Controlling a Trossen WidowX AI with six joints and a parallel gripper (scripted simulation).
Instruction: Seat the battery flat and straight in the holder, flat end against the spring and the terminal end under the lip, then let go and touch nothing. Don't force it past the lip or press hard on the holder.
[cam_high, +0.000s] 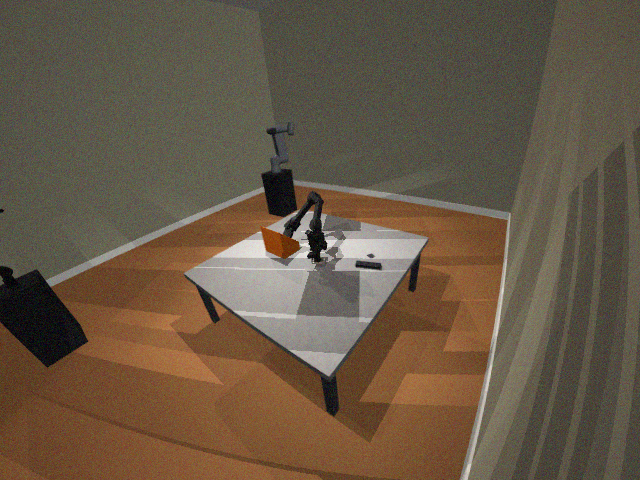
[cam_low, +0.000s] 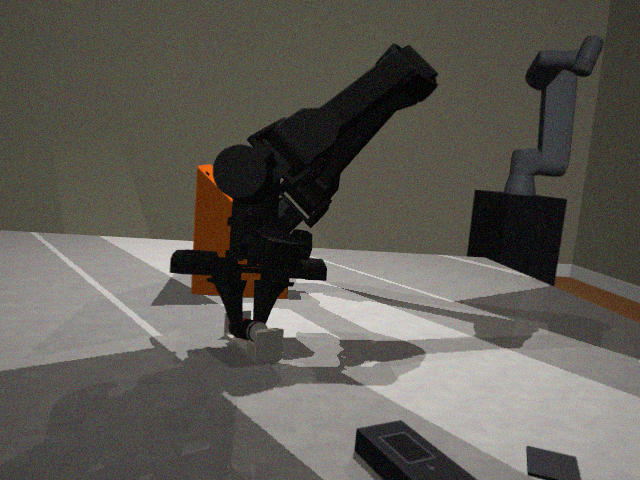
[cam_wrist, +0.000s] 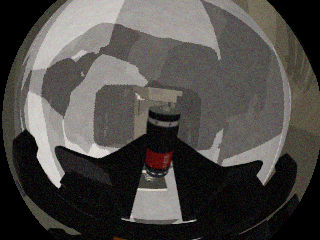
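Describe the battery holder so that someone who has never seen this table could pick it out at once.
Start at the orange box on the table and follow the black arm down to its gripper. The battery holder is the small pale grey block right under the jaws, which are shut on the battery. Its neighbours, a flat black remote-like slab and a thin black square, are both dark and lie apart from it.

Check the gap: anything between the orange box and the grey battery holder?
Only the gripper, shut on the black-and-red battery, stands before the orange box above the grey holder; exterior view shows it.
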